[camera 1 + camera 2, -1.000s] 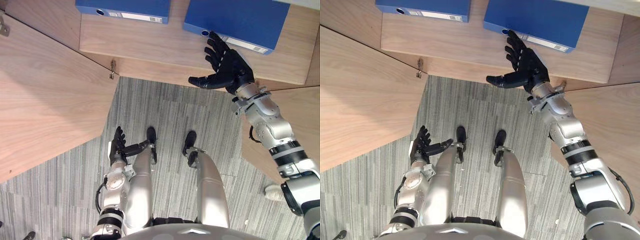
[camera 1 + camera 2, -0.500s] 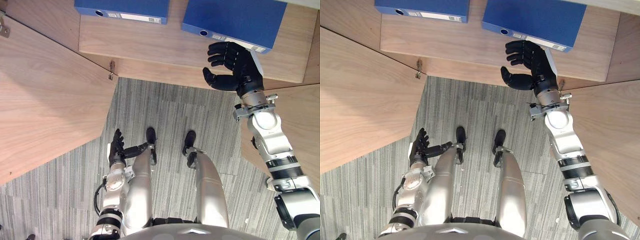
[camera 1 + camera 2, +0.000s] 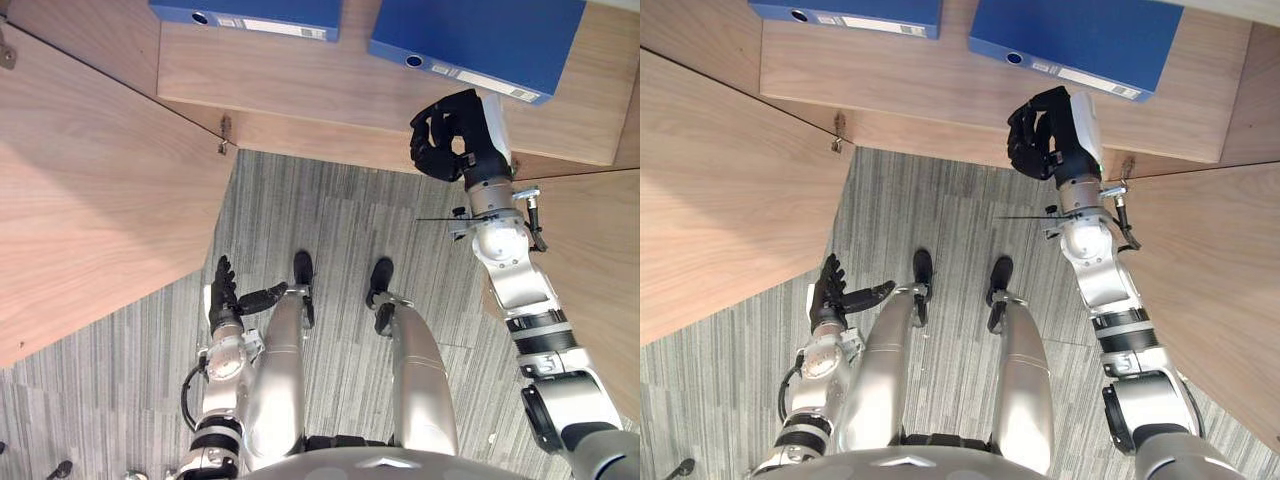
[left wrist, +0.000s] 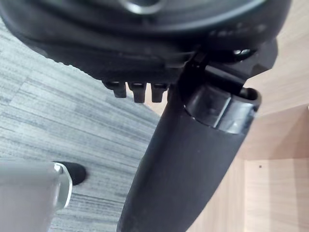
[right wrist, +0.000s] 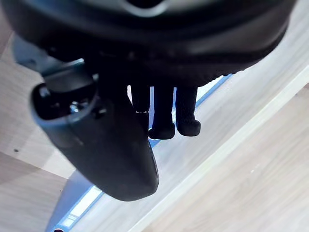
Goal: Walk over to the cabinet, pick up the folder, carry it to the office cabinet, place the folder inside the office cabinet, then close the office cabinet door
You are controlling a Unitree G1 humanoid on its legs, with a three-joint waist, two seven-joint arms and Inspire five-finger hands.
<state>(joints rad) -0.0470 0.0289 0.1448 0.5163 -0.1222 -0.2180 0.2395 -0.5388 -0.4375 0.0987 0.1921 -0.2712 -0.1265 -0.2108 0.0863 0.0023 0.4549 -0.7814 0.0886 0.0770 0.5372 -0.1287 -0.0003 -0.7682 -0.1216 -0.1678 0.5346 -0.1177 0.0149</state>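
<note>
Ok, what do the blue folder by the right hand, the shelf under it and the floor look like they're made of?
Folder: looks like plastic-coated board, smooth blue with a slight sheen and a white spine label. Shelf: wood-grain laminate or veneer, matte; cannot tell which. Floor: grey striped carpet, probably low-pile tiles.

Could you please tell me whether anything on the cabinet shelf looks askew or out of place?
Mildly: the right blue folder lies turned at an angle to the front edge of the shelf, while the left blue folder lies about square to it. Nothing looks spilled or damaged.
</note>
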